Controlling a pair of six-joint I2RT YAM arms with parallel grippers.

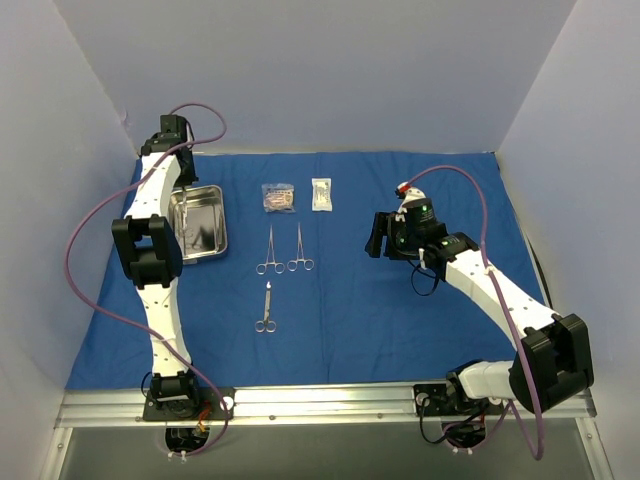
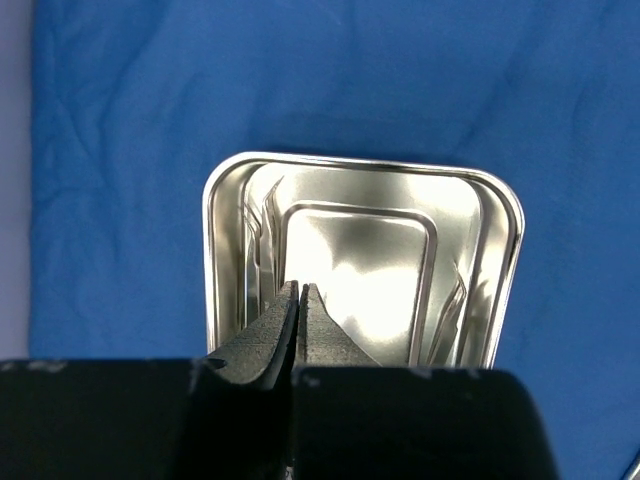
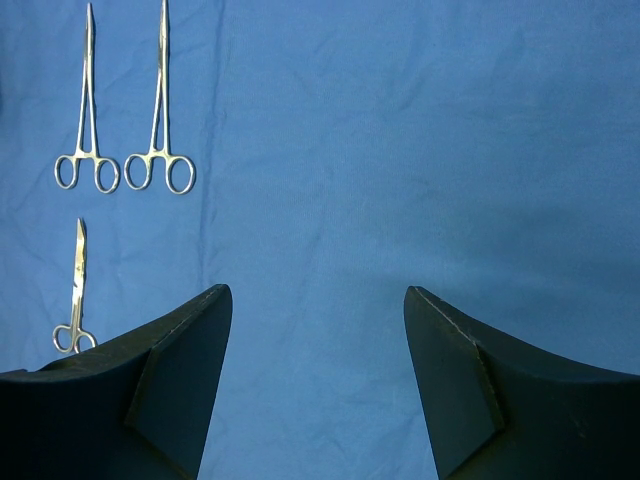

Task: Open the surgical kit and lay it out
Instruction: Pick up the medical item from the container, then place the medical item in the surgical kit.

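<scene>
Nearest on the blue cloth [image 1: 400,330] lies one pair of scissors [image 1: 266,305], with two clamps [image 3: 88,90] side by side just beyond. To their right the right gripper [image 3: 317,292] hangs jaws apart over bare cloth. Farther left, the left gripper [image 2: 301,290] is pinched together above the steel tray [image 2: 350,160], where tweezers [image 2: 262,225] seem to lean on the walls, glare hiding whether one is caught; two packets [image 1: 278,197] lie right of it, farthest back. Closed tips could skid off them or shove the tray, rucking the cloth.

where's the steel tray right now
In the top view the steel tray sits at the left of the blue cloth, beside the left arm, with two forceps to its right.
</scene>
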